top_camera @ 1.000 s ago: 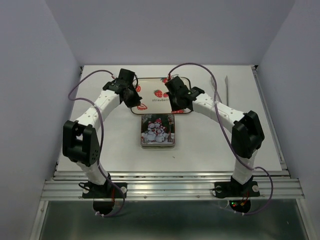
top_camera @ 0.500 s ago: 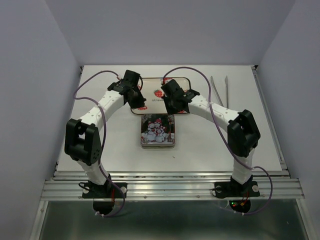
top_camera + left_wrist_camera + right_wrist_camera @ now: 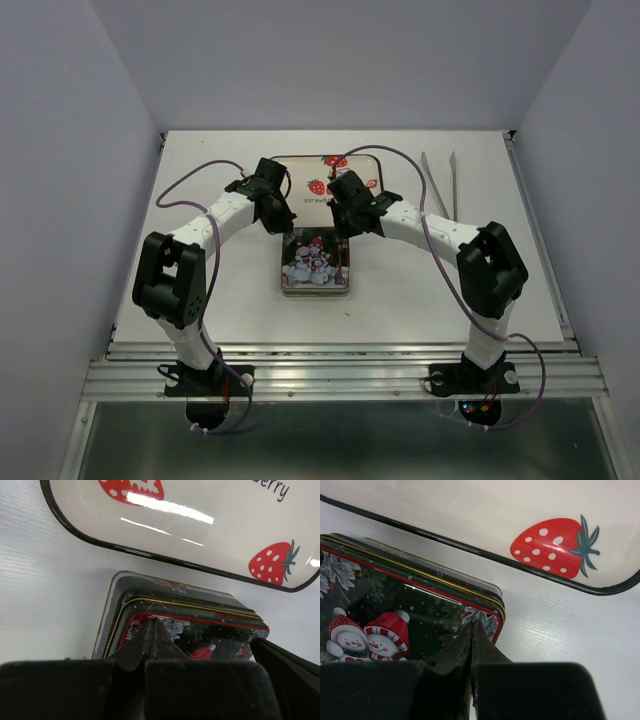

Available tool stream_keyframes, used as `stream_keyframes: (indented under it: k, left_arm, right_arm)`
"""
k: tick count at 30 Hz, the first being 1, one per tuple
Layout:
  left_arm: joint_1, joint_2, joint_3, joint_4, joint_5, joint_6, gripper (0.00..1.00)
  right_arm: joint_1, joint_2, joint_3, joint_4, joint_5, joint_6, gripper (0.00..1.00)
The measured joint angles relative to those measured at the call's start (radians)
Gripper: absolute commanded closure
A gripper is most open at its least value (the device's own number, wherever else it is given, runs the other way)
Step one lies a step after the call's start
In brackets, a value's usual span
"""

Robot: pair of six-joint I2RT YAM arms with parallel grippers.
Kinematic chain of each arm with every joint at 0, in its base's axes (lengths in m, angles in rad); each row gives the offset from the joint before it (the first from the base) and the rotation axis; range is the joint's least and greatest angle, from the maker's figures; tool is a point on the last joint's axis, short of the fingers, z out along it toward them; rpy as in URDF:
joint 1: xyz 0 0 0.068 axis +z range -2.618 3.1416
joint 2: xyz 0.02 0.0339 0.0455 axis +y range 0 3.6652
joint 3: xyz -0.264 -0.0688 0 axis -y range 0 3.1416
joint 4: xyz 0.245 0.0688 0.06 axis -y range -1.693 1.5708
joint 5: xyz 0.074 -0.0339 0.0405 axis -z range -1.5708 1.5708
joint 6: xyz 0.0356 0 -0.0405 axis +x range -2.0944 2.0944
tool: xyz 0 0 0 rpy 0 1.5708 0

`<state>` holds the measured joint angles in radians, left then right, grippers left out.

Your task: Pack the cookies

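I judge the packing nearly finished. The square metal tin with snowmen printed on its lid is closed, and no small round orange-yellow cookies show anywhere, so they are presumably inside it. Just behind the tin, what I can see of the white, black-rimmed strawberry tray is bare. My left gripper and right gripper are both clenched on nothing at the tin's far corners, perhaps to press the lid home.

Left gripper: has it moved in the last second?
Yes. The left gripper, shut, has come nearer the bases and rightward, from the strawberry tray left edge to the snowman tin far left corner.
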<state>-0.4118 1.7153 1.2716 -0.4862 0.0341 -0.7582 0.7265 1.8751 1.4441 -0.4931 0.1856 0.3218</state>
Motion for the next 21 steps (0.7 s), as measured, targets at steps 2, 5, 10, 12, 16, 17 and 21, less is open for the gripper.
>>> stream_keyframes:
  k: [2, 5, 10, 12, 16, 17, 21]
  left_arm:
    - [0.0, 0.0, -0.003, 0.008, 0.0, -0.003, 1.0]
    - [0.0, 0.0, -0.006, 0.018, -0.005, -0.002, 1.0]
    - [0.0, 0.004, -0.006, 0.028, -0.011, -0.002, 1.0]
    - [-0.001, 0.006, -0.006, 0.035, -0.012, -0.002, 1.0]
    - [-0.001, 0.012, -0.006, 0.053, -0.016, -0.006, 1.0]
    - [-0.001, 0.013, -0.006, 0.056, -0.016, -0.009, 1.0]
    - [-0.001, 0.013, -0.011, 0.064, -0.016, -0.014, 1.0]
  right_arm:
    - [0.0, -0.002, -0.002, 0.004, -0.002, 0.006, 0.99]
    - [0.0, -0.002, -0.002, 0.005, -0.003, 0.011, 0.99]
    - [0.0, 0.0, -0.002, 0.008, -0.004, 0.014, 0.99]
    - [0.0, 0.005, 0.001, 0.013, -0.003, 0.014, 0.99]
    - [0.0, 0.011, 0.004, 0.027, -0.006, 0.029, 0.99]
    - [0.0, 0.011, 0.004, 0.03, -0.009, 0.037, 0.99]
    - [0.0, 0.01, -0.006, 0.041, -0.013, 0.069, 0.99]
